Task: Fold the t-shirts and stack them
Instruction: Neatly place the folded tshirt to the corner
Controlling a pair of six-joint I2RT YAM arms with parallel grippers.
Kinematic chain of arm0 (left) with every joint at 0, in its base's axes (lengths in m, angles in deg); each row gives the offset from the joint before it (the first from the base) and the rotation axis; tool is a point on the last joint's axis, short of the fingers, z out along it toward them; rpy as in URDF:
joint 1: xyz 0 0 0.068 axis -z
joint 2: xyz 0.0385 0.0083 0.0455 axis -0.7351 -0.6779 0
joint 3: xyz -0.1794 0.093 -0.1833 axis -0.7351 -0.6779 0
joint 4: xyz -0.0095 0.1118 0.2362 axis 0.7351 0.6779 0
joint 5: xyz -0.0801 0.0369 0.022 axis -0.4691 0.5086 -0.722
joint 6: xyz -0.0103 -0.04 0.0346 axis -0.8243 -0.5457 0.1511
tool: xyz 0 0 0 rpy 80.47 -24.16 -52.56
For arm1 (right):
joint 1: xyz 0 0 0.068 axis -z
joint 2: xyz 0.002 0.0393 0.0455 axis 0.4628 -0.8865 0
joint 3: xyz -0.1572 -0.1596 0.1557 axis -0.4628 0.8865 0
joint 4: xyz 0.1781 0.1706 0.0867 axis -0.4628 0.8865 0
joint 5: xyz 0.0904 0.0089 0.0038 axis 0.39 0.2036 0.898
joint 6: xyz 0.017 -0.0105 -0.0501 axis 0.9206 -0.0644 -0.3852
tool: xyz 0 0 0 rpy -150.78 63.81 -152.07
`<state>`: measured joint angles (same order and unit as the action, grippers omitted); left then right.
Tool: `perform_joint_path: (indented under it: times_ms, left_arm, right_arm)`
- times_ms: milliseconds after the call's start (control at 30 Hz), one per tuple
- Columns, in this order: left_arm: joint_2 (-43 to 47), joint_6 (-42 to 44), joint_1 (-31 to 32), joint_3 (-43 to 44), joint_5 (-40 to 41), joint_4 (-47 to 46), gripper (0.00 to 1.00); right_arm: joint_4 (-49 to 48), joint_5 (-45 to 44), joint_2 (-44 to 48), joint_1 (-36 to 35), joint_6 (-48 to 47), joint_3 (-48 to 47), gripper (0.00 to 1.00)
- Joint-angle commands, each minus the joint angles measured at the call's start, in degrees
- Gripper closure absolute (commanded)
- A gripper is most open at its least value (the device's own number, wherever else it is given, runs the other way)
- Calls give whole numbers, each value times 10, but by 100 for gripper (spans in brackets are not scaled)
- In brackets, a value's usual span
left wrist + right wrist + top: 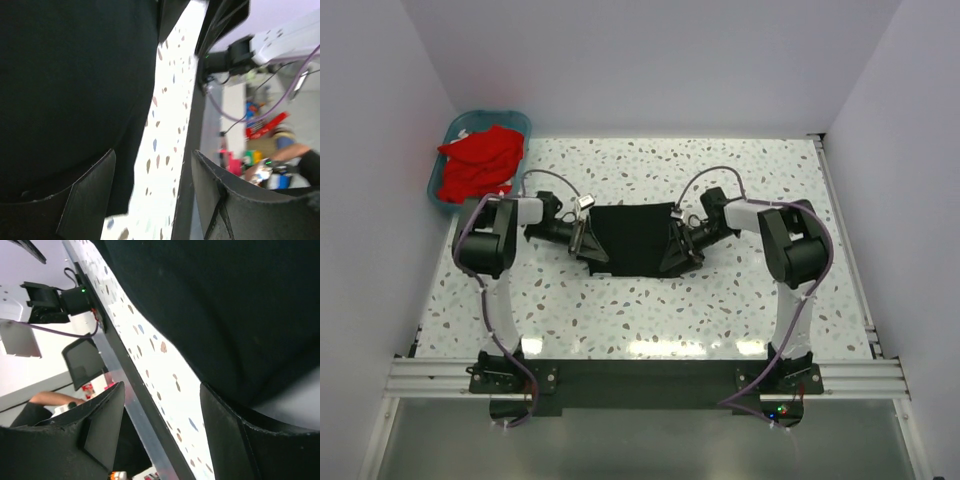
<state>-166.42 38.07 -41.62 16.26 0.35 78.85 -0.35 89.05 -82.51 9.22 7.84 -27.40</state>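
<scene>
Flanking black t-shirt (632, 238) | left gripper (591, 243) jaws apart | right gripper (673, 246) jaws apart | red t-shirts (480, 162) in basket (480, 117)

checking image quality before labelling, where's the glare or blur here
top external: sharp, glare strips on the table at its near edge; left wrist: table blown out white, background blurred; right wrist: black t-shirt a featureless dark mass, room behind soft

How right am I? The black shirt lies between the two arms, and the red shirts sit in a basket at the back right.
Nearly: the top view shows the basket of red shirts at the back left. The rest holds.
</scene>
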Motion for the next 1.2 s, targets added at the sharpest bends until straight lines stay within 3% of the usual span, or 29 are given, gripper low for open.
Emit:
perform_joint_path:
  times_ms: [0,167,367,633,833,1000,1067,1133,1167]
  left_arm:
    - [93,154,-8,10,69,127,33]
    - [138,126,8,-14,81,92,35]
    - [71,94,23,-44,62,73,39]
    - [62,-10,-16,-66,156,-45,38]
    - [226,8,-16,-74,192,-84,30]
    - [366,-60,-21,-63,343,-177,21]
    - [396,-78,-21,-58,396,-203,17]
    - [424,-96,-22,-49,428,-209,2]
    - [430,-101,-22,-37,454,-206,0]
  right_arm:
    - [86,-51,61,12,-63,-29,35]
    - [18,-38,92,-1,9,-50,36]
    - [-30,-46,36,-22,39,-61,39]
    - [41,-164,-14,23,-48,-62,41]
    - [56,-218,69,38,-67,-91,40]
    - [39,-265,134,23,-54,-149,34]
    - [42,-353,150,3,-62,-169,32]
    - [42,-456,163,-43,-74,-175,28]
    - [43,-490,162,-79,-74,-180,27]
